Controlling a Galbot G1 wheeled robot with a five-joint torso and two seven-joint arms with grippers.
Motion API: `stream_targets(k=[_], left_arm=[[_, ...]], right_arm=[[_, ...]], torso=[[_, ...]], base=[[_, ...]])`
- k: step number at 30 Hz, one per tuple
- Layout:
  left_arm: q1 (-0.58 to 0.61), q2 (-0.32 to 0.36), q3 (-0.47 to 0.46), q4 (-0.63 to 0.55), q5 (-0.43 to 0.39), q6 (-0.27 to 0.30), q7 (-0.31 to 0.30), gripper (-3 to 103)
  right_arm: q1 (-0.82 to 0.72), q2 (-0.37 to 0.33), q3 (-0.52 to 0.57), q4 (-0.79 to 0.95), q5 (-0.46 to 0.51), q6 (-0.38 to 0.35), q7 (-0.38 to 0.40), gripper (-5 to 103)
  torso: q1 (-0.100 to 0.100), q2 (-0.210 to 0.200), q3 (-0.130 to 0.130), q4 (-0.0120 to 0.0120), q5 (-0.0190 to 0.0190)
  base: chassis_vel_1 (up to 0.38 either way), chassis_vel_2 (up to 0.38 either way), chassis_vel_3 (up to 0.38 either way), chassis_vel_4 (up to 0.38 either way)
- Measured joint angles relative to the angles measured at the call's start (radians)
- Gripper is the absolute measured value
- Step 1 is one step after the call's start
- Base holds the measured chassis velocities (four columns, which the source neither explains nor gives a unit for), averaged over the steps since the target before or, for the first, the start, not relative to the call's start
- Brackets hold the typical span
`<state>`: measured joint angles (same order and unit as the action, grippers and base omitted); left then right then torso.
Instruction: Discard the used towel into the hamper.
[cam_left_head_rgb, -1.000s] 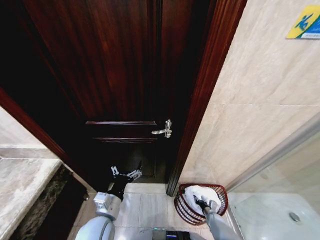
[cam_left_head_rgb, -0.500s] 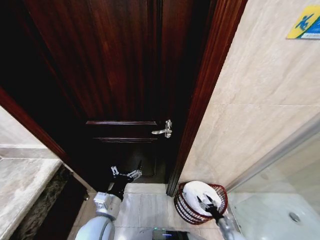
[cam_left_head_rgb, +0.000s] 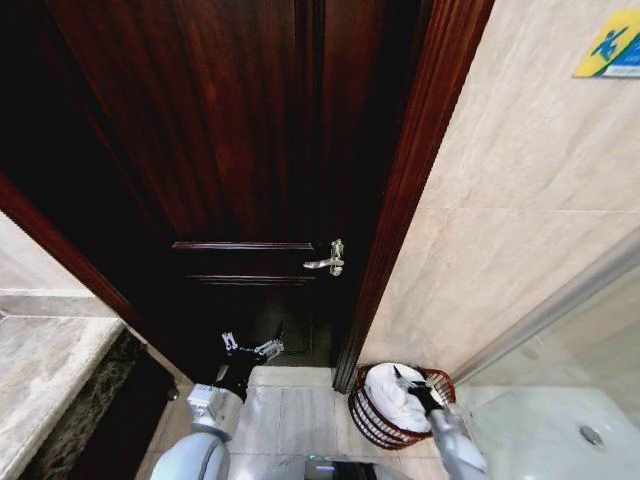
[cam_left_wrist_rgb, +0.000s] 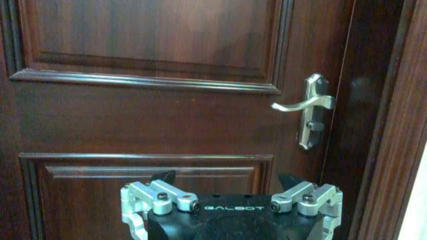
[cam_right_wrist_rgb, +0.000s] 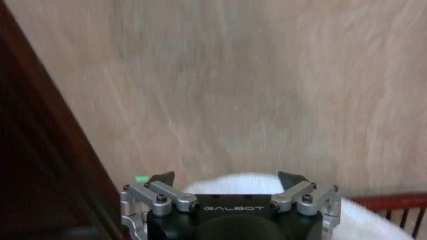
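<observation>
White towel (cam_left_head_rgb: 392, 397) lies inside the hamper (cam_left_head_rgb: 372, 425) on the floor by the doorframe, right hand (cam_left_head_rgb: 408, 381) apart, empty above it, should lift straight clear; left hand (cam_left_head_rgb: 252, 346) apart, parked near door.

left arm (cam_left_head_rgb: 205, 425): round, pale grey shell, w/ a black part higher up, at about 7 o'clock in head view.
left gripper (cam_left_wrist_rgb: 227, 180): black body w/ white "GALBOT" letters, shiny silver links on both sides, small dark screws, black pointy tips.
right arm (cam_left_head_rgb: 455, 448): smooth light grey tube, at about 5 o'clock in head view.
right gripper (cam_right_wrist_rgb: 227, 176): same look, black block, "GALBOT" in white, silver links w/ dark screws, black tips.
</observation>
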<state>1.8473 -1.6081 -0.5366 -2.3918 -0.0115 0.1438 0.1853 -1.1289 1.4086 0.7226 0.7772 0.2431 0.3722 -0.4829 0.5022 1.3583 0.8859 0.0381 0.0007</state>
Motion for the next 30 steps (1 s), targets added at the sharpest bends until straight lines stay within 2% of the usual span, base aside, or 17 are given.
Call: stream_targets(k=[2,9,13,17,22,24,25,28,30], left_arm=[[0.0,0.0,0.0,0.0,0.0,0.0,0.0,100],[0.0,0.0,0.0,0.0,0.0,0.0,0.0,100],[0.0,0.0,0.0,0.0,0.0,0.0,0.0,100],[0.0,0.0,0.0,0.0,0.0,0.0,0.0,100],[0.0,0.0,0.0,0.0,0.0,0.0,0.0,100],[0.0,0.0,0.0,0.0,0.0,0.0,0.0,100],[0.0,0.0,0.0,0.0,0.0,0.0,0.0,100],[0.0,0.0,0.0,0.0,0.0,0.0,0.0,100],[0.0,0.0,0.0,0.0,0.0,0.0,0.0,100]], right_arm=[[0.035,-0.016,0.011,-0.158,-0.058,0.042,0.048,100],[0.068,-0.037,0.016,-0.272,-0.098,0.046,0.078,100],[0.111,-0.033,0.021,-0.348,-0.149,0.023,0.099,100],[0.179,-0.017,0.037,-0.461,-0.295,-0.041,0.184,100],[0.221,-0.01,0.039,-0.508,-0.324,-0.102,0.219,100],[0.248,-0.012,0.042,-0.528,-0.344,-0.157,0.24,100],[0.248,-0.012,0.042,-0.528,-0.344,-0.157,0.24,100],[0.287,-0.026,0.049,-0.553,-0.345,-0.232,0.24,100],[0.298,-0.028,0.049,-0.556,-0.332,-0.252,0.238,100]], torso=[[0.0,0.0,0.0,-0.0005,-0.0004],[0.0,0.0,0.0,-0.0004,-0.0007],[0.0,0.0,0.0,-0.0003,-0.001],[0.0,0.0,0.0,-0.0002,-0.0009],[0.0,0.0,0.0,-0.0003,-0.0006],[0.0,0.0,0.0,-0.0002,-0.0007],[0.0,0.0,0.0,-0.0002,-0.0007],[0.0,0.0,0.0,-0.0003,-0.0006],[0.0,0.0,0.0,-0.0004,-0.0006]], base=[[0.0,0.0,0.0,0.0],[0.0,0.0,0.0,0.0],[0.0,0.0,0.0,0.0],[0.0,0.0,0.0,0.0],[0.0,0.0,0.0,0.0],[0.0,0.0,0.0,0.0],[0.0,0.0,0.0,0.0],[0.0,0.0,0.0,0.0],[0.0,0.0,0.0,0.0]])
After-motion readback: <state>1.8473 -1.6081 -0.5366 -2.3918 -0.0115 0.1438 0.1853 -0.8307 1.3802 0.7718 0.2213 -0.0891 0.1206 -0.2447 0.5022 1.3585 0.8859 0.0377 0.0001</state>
